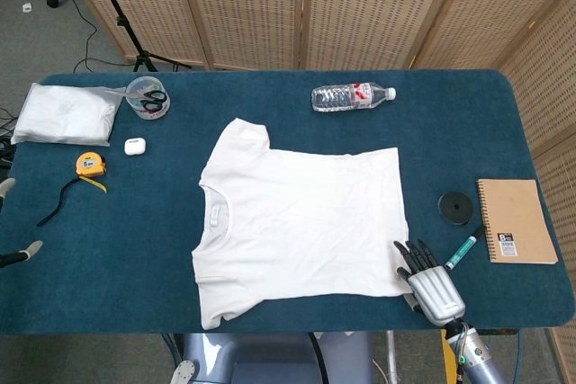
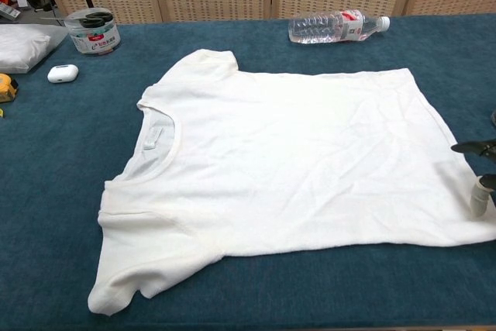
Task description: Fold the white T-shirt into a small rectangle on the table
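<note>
Water bottle (image 1: 353, 96), scissors tub (image 1: 147, 97), earbud case (image 1: 135, 146), tape measure (image 1: 89, 165), notebook (image 1: 516, 221), marker (image 1: 462, 251).

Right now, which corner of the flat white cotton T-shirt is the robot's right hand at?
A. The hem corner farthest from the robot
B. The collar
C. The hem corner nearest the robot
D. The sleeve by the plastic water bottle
C: the right hand sits at the white cotton T-shirt's near hem corner, fingers spread.

Bright, even overhead light; shadows soft, faint; no glare; both views sharp; no visible blur.
</note>
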Controlling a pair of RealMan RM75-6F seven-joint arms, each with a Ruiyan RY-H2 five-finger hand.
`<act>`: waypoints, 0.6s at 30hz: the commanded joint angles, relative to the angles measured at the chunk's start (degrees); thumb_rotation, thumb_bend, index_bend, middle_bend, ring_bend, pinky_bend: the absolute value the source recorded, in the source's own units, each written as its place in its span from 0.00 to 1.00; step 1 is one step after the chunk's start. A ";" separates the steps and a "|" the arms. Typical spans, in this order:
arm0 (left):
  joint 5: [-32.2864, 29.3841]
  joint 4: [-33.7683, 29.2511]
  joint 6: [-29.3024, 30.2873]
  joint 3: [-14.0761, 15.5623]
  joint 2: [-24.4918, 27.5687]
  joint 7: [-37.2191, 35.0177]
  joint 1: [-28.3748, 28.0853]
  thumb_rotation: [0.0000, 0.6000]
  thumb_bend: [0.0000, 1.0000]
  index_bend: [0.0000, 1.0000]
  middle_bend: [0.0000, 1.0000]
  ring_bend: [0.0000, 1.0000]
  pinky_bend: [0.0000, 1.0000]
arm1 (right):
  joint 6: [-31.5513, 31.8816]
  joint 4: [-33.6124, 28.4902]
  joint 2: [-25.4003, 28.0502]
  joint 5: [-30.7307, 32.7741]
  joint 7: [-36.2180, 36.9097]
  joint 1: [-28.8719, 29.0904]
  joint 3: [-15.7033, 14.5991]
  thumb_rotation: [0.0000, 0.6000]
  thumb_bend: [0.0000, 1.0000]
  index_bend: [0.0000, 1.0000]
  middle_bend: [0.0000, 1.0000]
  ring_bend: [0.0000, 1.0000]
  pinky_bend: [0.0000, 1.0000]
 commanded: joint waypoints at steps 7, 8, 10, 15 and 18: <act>4.24 0.10 -0.56 1.80 0.22 -1.93 -0.09 1.00 0.00 0.00 0.00 0.00 0.00 | 1.28 1.64 -0.75 -0.94 1.47 0.26 -0.27 1.00 0.51 0.59 0.10 0.00 0.00; 5.61 0.49 -0.55 2.25 0.08 -2.51 -0.19 1.00 0.00 0.00 0.00 0.00 0.00 | 1.53 2.01 -0.91 -1.06 1.60 0.25 -0.26 1.00 0.51 0.60 0.11 0.00 0.00; 9.66 2.15 -0.18 3.47 -0.91 -3.80 -0.56 1.00 0.00 0.05 0.00 0.00 0.00 | 2.02 2.38 -1.11 -1.17 1.98 0.22 -0.22 1.00 0.52 0.63 0.11 0.00 0.00; 22.51 8.83 -0.76 8.44 -4.11 -9.19 -2.76 1.00 0.01 0.26 0.00 0.00 0.00 | 3.05 2.12 -0.88 -1.35 2.68 0.16 -0.12 1.00 0.52 0.63 0.11 0.00 0.00; 28.69 12.44 -1.55 11.05 -5.97 -10.65 -4.53 1.00 0.02 0.33 0.00 0.00 0.00 | 3.19 1.83 -0.66 -1.29 2.82 0.17 -0.13 1.00 0.52 0.63 0.11 0.00 0.00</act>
